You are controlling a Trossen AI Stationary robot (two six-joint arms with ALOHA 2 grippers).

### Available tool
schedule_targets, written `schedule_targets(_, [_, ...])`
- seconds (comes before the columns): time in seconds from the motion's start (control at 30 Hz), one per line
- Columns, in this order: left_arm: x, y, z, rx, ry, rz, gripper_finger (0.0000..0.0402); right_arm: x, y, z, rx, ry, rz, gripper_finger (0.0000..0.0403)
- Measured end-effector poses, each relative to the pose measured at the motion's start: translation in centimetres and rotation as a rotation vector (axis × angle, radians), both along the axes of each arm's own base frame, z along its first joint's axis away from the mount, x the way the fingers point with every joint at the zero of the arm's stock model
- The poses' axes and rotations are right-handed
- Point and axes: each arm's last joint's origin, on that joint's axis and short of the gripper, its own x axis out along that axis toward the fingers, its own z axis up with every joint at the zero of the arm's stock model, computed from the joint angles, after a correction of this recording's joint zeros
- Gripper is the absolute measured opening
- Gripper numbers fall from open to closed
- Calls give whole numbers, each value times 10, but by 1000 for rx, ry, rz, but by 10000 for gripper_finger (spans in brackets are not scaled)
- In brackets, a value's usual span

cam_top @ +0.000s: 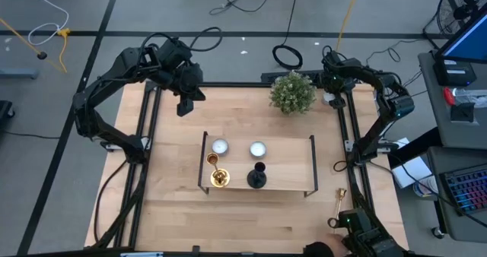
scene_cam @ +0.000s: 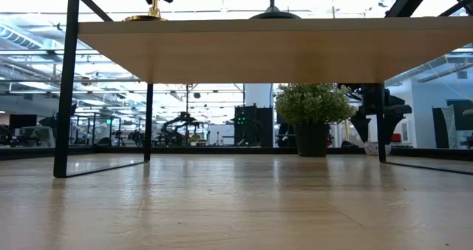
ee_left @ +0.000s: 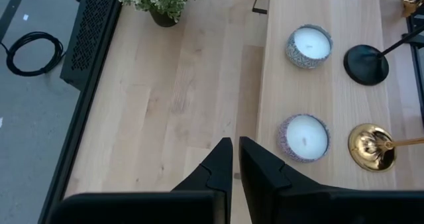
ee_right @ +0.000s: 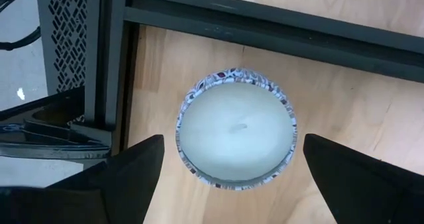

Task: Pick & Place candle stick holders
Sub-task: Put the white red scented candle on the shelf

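One gold candle stick holder (cam_top: 217,173) (ee_left: 371,146) stands upright on its round base on the wooden stand (cam_top: 285,169). The black holder (cam_top: 257,176) (ee_left: 366,63) stands beside it. A second gold holder (cam_top: 340,204) lies on its side on the table near the front right. My left gripper (cam_top: 185,105) (ee_left: 235,141) hangs shut above the table's far left, holding nothing. My right gripper (cam_top: 332,97) (ee_right: 233,139) points down at the far right corner, open. Its fingers stand on either side of a white candle (ee_right: 235,128) on the table, apart from it.
Two white candles (cam_top: 220,147) (cam_top: 257,148) sit on the stand behind the holders. A potted plant (cam_top: 293,92) stands at the far edge, left of my right gripper. A black frame rail (ee_right: 265,25) runs close past the candle under that gripper.
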Motion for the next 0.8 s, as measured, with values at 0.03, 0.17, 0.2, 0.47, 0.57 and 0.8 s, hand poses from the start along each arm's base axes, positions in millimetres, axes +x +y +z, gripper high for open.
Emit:
schedule_targets(0.03, [0,0,0,-1,0,1,30,0,1,-1,5,-3,0,359])
schedule_targets(0.17, [0,0,0,-2,0,2,30,-1,4,-6,25,-1,-8,359])
schedule_targets(0.2, [0,0,0,-2,0,2,30,-1,5,-7,29,-2,-11,359])
schedule_targets(0.47, [0,0,0,-6,6,4,30,-2,7,-9,42,-18,0,359])
schedule_targets(0.57, [-1,0,-1,-9,9,5,30,-2,7,-9,42,-18,-3,359])
schedule_targets(0.8, [-2,-2,-2,-35,20,-9,30,-2,6,-9,23,0,-5,359])
